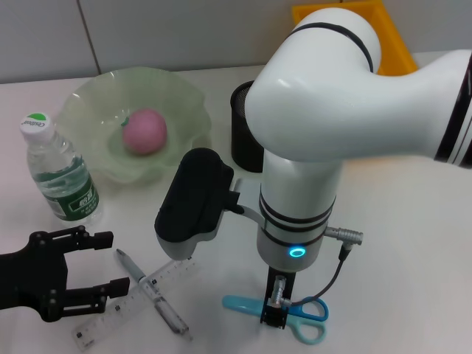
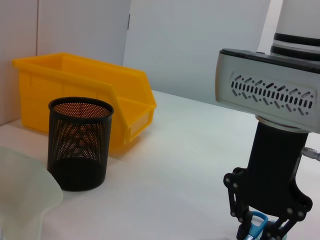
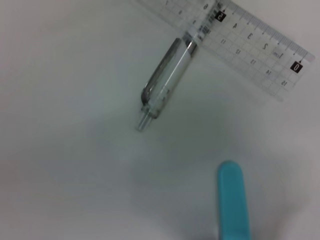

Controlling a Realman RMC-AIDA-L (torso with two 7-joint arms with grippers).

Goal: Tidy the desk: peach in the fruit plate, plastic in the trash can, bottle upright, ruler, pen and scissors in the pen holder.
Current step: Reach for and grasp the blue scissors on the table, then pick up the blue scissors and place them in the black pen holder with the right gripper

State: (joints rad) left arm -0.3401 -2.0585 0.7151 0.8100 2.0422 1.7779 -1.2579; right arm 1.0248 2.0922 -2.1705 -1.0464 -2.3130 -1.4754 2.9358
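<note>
Scissors (image 1: 306,316) with blue handles lie flat at the near edge of the white desk (image 1: 398,243), long axis across the view: the sheathed blue blade end points toward the robot's left, the finger loops toward its right. The right gripper (image 1: 273,313) stands straight down over their middle, its black fingers on either side of them at desk level; whether it has closed on them cannot be told. To the left, a clear pen (image 1: 153,291) lies slantwise across a clear ruler (image 1: 136,302), the two crossing; the ruler runs from near left to farther right. The left gripper (image 1: 99,264) hangs above the desk near the ruler's end, its two black fingers spread wide apart and holding nothing. Farther back on the left a water bottle (image 1: 59,169) stands upright with its cap on. Beyond it, the pale green fruit plate (image 1: 177,96) holds a pink peach (image 1: 144,132). A black mesh pen holder (image 2: 80,142) stands upright behind the right arm, and a yellow bin (image 2: 85,95) sits farthest back, its contents hidden.
</note>
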